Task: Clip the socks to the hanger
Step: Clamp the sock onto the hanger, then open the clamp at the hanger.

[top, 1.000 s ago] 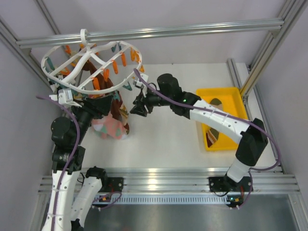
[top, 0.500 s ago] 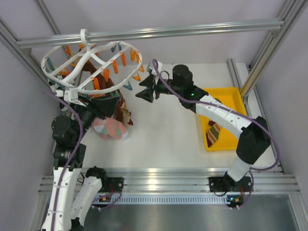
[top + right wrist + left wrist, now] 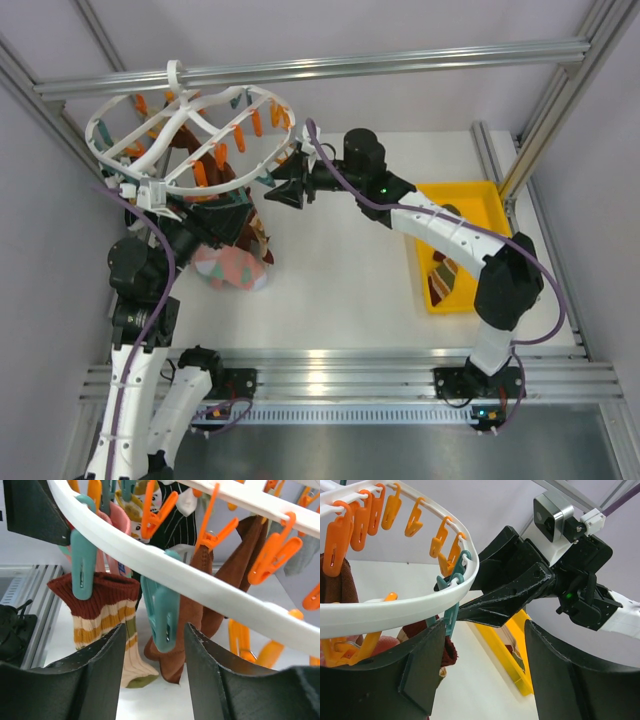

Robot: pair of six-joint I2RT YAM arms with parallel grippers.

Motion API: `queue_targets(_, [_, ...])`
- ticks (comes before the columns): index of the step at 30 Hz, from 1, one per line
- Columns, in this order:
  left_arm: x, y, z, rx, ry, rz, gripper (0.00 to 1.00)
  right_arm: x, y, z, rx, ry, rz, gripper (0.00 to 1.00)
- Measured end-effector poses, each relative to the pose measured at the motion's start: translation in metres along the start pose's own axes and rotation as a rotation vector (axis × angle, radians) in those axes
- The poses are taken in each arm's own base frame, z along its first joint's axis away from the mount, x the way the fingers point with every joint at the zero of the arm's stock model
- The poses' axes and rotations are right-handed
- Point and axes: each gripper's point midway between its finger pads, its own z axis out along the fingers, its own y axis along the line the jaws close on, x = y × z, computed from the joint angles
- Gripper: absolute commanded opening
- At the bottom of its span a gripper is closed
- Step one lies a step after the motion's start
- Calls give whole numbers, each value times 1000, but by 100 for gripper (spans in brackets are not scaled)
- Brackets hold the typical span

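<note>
Right gripper moved in to hanger rim; jaws part open, empty; teal clip hangs upright straight ahead, between them.

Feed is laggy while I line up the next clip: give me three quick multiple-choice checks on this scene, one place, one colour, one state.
1. Where does the unclipped striped sock lie? A in the yellow tray; B over the rail; C on the bare table.
2. What colour is the clip between the fingers of the right gripper? A orange; B teal; C white.
3. How do that gripper's jaws stand? A shut on a sock; B shut, empty; C open.
Key: 1 A, the tray's walls surround it. 2 B, teal plastic hangs from the hanger ring. 3 C, gaps show on both sides of the clip.
</note>
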Motion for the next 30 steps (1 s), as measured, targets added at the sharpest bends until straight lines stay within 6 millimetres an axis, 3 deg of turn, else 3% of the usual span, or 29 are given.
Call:
queue_targets(1, [0,0,0,1,-1,3,69,-2,2,2,-7,-3,-3,39])
queue_targets(5, [-1,0,0,2,-2,11,69,-7,8,6,-22,-13,-7,0])
queue_targets(11, [-3,-3,-3,5,-10,20,70,-5,12,11,-19,-7,7,0])
queue_targets(19, [-15,-21,-12,42,-26,44,69,-8,50,36,-35,-5,26,0])
queue_targets(23, [-15,-25,-14,48,-14,36,68,-12,54,40,-19,-4,33,0])
queue_targets(30, [-5,-3,-14,-66,18,-19,64,-16,53,35,-6,2,39,0])
